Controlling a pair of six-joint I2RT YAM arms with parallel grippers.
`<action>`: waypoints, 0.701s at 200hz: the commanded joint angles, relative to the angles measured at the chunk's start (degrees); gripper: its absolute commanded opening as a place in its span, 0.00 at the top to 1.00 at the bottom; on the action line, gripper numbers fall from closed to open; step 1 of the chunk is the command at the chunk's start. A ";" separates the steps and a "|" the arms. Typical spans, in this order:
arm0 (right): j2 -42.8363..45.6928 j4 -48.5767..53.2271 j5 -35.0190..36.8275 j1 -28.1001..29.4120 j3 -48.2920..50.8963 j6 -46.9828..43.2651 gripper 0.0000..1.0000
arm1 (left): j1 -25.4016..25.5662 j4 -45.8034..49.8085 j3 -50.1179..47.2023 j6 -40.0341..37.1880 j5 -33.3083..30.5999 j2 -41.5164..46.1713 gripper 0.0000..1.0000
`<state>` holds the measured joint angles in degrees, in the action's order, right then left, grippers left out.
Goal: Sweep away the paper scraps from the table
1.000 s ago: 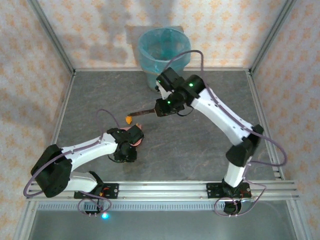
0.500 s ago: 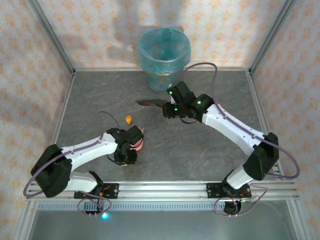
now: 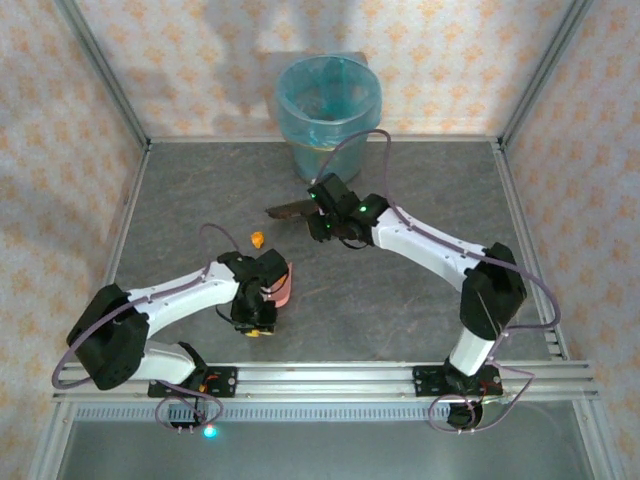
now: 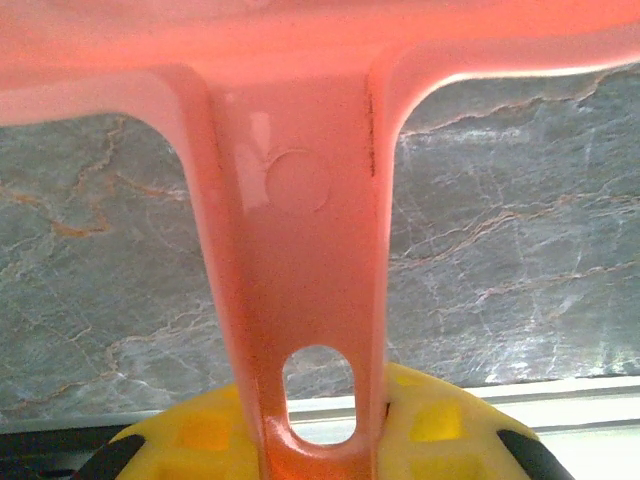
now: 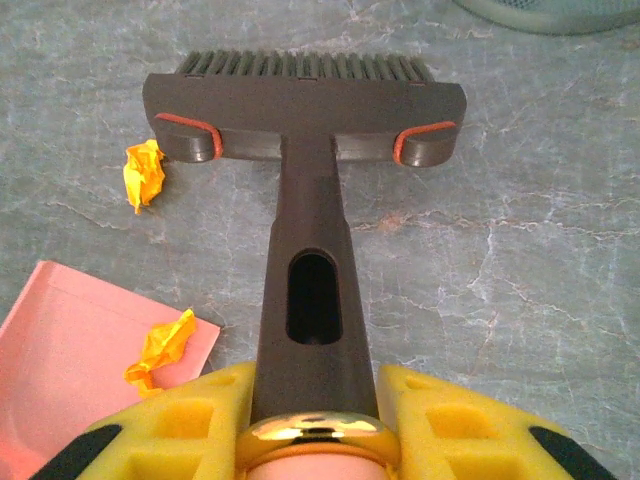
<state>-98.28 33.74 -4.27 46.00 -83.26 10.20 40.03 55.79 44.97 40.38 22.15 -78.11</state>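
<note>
- Looking down from the top camera, one orange paper scrap [image 3: 257, 239] lies loose on the table [image 3: 420, 190], left of centre on the dark marbled surface.
- The right gripper [image 5: 315, 425] is clamped tight on the handle of a dark brush [image 5: 305, 110], with its yellow fingers [image 5: 450, 420] either side of the handle.
- The brush head points away from the wrist, with the bristles along its far edge. Can't tell whether they actually touch the table.
- In the right wrist view that loose scrap sits just off the left end of the brush head, close but not touching.
- A second orange scrap [image 5: 165, 350] is nearer the wrist, right at the corner of the pink dustpan [image 5: 70, 350]. It looks like it's resting on the pink, at the very edge.
- The left gripper [image 4: 318, 430] is closed on the dustpan's handle, gripping it down by the oval hole. The pan spreads across the top of that view, with grey table behind it.
- From above, the dustpan is front-left, and the loose scrap lies between it and the brush, apart from both.
- A blue-lined bin [image 3: 329, 105] stands at the back of the table, just past the brush.
</note>
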 commanded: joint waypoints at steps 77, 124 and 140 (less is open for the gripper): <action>-5.69 -4.02 -2.23 1.89 -4.21 -1.34 1.00 | -7.32 7.50 3.39 -4.52 3.69 -2.32 1.00; -6.38 0.44 -2.03 3.53 -4.87 -3.39 1.00 | -8.31 7.24 4.52 -5.05 3.00 -4.16 1.00; -4.20 0.75 -2.61 4.06 -3.16 -2.99 1.00 | -8.55 6.75 4.77 -4.89 2.94 -4.25 1.00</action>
<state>-105.36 32.08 -6.02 49.15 -87.07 7.79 32.21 60.53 48.40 36.21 24.73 -81.65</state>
